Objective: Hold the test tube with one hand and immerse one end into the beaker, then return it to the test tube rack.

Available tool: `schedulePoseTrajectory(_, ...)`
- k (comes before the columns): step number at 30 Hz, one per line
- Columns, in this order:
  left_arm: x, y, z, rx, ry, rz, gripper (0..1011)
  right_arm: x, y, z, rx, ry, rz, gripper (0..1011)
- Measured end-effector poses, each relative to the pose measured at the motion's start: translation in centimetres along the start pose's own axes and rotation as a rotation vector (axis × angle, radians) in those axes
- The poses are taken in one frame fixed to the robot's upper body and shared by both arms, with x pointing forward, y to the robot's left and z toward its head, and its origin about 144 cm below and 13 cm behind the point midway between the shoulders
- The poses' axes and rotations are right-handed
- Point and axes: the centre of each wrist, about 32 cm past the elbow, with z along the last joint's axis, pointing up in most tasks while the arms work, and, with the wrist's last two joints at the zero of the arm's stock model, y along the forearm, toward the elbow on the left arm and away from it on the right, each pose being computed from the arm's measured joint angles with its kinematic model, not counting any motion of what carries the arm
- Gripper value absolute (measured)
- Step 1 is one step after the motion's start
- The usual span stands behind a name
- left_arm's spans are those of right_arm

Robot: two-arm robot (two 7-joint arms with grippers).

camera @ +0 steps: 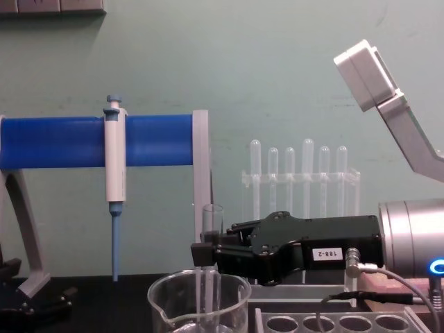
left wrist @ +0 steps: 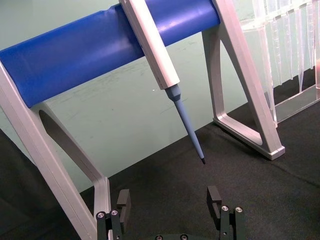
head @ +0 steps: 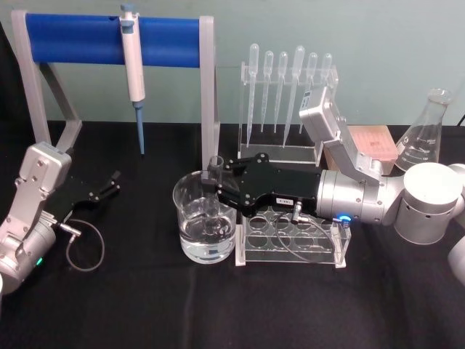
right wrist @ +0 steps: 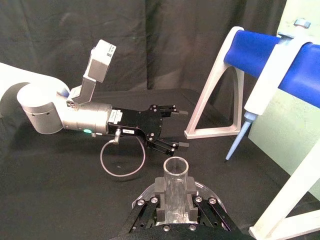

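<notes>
The right gripper is clamped on the test tube and holds it upright, its lower end down inside the beaker. The beaker stands at nine o'clock of the rack. The left gripper, fingers spread wide and empty, sits farther out at nine o'clock.

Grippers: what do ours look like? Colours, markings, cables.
The right gripper and left gripper are black, two-fingered, on silver cylindrical wrists with pale angular camera mounts. The right carries a white "188-2" label; a thin grey cable loops from each wrist.
</notes>
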Motion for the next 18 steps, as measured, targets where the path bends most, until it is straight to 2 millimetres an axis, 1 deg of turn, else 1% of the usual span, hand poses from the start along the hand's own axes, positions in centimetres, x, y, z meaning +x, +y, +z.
schedulePoseTrajectory(18,0.0,0.0,0.0,0.0,0.0,0.0,1000,-0.01,0.01,0.03,0.001,0.0,0.0,241)
